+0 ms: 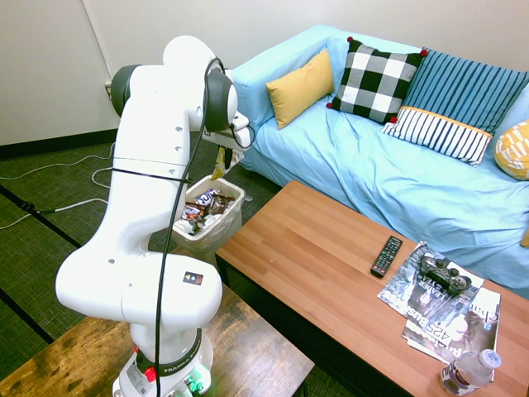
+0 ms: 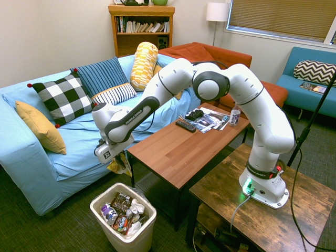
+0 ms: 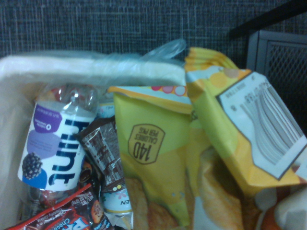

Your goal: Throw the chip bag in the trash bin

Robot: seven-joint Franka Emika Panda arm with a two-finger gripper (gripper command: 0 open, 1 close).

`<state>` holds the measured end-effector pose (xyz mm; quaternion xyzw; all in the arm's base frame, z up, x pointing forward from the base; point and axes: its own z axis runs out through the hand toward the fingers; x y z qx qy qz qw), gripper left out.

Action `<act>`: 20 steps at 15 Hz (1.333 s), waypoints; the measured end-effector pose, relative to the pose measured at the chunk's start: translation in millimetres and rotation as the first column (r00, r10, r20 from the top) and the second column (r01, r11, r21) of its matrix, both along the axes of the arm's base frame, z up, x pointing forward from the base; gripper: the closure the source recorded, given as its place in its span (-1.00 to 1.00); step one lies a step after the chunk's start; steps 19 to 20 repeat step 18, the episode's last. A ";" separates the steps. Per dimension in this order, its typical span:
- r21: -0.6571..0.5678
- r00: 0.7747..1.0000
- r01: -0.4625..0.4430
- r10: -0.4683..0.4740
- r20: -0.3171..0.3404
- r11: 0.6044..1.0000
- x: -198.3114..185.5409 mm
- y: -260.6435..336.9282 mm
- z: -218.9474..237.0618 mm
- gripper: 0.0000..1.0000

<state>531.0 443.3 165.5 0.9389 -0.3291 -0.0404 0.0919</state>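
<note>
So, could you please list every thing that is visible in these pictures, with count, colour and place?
chip bag: one, yellow and white, hanging from the gripper above the bin's edge
trash bin: one, white with liner, on the floor by the table end, holding wrappers and a plastic bottle
coffee table: one, reddish wood, before the sofa
sofa: one, light blue
cushions: six on the sofa, two plain yellow, black-white check, two blue striped, one yellow patterned
remote: one, black, on the table
magazines: two, on the table
game controller: one, dark, on a magazine
water bottle: one, clear, table corner
bookshelf: one, wooden, by the wall
gripper: one, shut on the bag
</note>
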 end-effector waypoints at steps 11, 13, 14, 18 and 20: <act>-0.072 0.999 0.002 -0.005 -0.037 0.997 -4.1 30.0 -41.1 -1.00; -0.070 0.999 0.002 -0.004 -0.035 0.998 -3.2 31.5 -39.8 -1.00; -0.069 0.999 0.003 -0.005 -0.034 0.998 -2.7 31.4 -39.3 -1.00; -0.070 0.999 0.005 -0.007 -0.035 0.998 -1.5 30.5 -38.0 -1.00; -0.070 0.999 0.005 -0.007 -0.035 0.998 -1.5 30.5 -38.0 -1.00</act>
